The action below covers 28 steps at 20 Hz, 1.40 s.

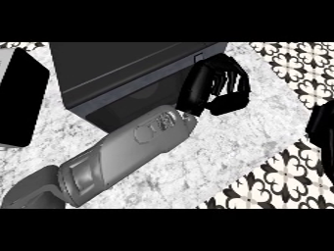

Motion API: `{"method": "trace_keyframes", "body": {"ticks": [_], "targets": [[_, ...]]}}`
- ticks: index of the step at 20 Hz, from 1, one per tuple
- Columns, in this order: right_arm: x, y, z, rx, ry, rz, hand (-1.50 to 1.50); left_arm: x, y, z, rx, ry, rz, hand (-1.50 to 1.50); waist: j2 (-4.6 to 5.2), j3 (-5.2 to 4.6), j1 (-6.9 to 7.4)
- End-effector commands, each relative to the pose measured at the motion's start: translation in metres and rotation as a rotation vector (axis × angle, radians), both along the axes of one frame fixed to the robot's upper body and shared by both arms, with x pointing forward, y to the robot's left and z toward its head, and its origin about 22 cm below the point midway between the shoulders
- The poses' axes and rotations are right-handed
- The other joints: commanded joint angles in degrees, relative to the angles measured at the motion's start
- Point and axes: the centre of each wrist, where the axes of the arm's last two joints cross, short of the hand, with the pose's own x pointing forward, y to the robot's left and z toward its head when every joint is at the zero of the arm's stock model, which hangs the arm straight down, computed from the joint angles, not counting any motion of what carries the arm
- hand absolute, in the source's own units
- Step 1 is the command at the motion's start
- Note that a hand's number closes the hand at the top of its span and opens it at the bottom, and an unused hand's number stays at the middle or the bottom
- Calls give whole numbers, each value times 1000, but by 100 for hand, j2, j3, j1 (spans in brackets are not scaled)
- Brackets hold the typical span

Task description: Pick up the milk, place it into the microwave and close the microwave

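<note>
The counter [220, 147] is a pale, mottled stone top. Its right edge runs on a slant from the upper middle down to the lower middle of the view, and beyond it lies a black-and-white patterned floor [299, 63]. Between that edge and the microwave [126, 68] there is a broad strip of bare counter, the widest free room in view.

The microwave is a dark box at the top centre, set at an angle. A toaster [7, 98] stands to the left, black and grey with slots on top, well apart from the box's front. The opening facing the robot is in deep shadow, and nothing inside it can be made out.

The left hand [224, 88] is at the microwave's right front corner, at the end of a grey forearm that crosses the counter from the lower left. Its fingers [236, 95] are curled in toward the thumb with a narrow gap between them, and no carton shows in that curl. Where the milk is cannot be told; it may be hidden in the dark opening or behind the hand.

The right hand [332, 137] shows at the right edge, over the patterned floor and partly cut off. Whether it is spread or closed cannot be told.
</note>
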Motion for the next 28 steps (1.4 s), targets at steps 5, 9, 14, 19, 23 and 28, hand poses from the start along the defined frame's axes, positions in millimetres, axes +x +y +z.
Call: {"method": "trace_keyframes", "body": {"ticks": [5, 9, 14, 19, 23, 28], "targets": [[-12, 10, -8, -95, 61, 155, 150, 17, 3, -9, -23, 161, 162, 150, 205, 5, 131], [-20, 20, -10, -67, 74, 186, 150, 18, 11, 11, -341, 391, 152, 150, 293, -125, 226], [-34, 27, -27, -51, 144, 197, 150, 20, 23, 1, -471, 495, 112, 150, 236, -98, 455], [-48, 36, -33, -29, 160, 204, 150, 18, 34, -23, -526, 570, 85, 150, 181, -81, 558], [-60, 41, -39, 5, 181, 195, 150, 18, 43, -40, -551, 588, 64, 150, 120, -80, 663], [-74, 49, -44, 7, 196, 200, 150, 20, 54, -52, -550, 588, 18, 150, 152, -83, 767]]}}
